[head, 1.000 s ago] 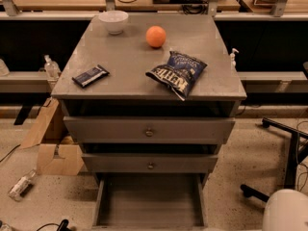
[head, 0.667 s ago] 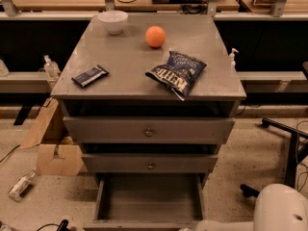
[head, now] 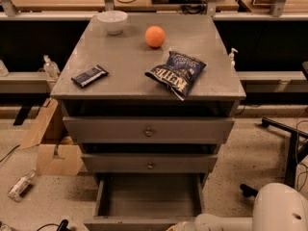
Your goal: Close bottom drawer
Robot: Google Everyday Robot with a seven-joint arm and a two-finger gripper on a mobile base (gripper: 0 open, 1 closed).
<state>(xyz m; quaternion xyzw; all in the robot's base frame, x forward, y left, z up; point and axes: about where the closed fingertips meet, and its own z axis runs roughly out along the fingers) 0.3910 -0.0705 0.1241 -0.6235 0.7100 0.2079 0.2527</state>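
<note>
The bottom drawer [head: 149, 198] of the grey metal cabinet is pulled far out, and its boxy tray shows empty. Its front panel [head: 130, 223] lies at the lower edge of the view and its knob is out of view. My white arm [head: 281, 208] comes in from the bottom right and reaches left along the lower edge. My gripper [head: 175, 226] is barely in view, right at the drawer's front panel toward its right end. The two upper drawers [head: 148, 130] are nearly shut.
On the cabinet top lie a white bowl [head: 112, 21], an orange [head: 155, 36], a blue chip bag [head: 177, 72] and a dark snack bar [head: 89, 75]. A cardboard box [head: 53, 150] and a bottle [head: 20, 184] lie on the floor at left. A chair base [head: 286, 143] stands at right.
My arm has reached further left along the lower edge, bringing the gripper to the bottom drawer's front. The drawer has moved slightly inward.
</note>
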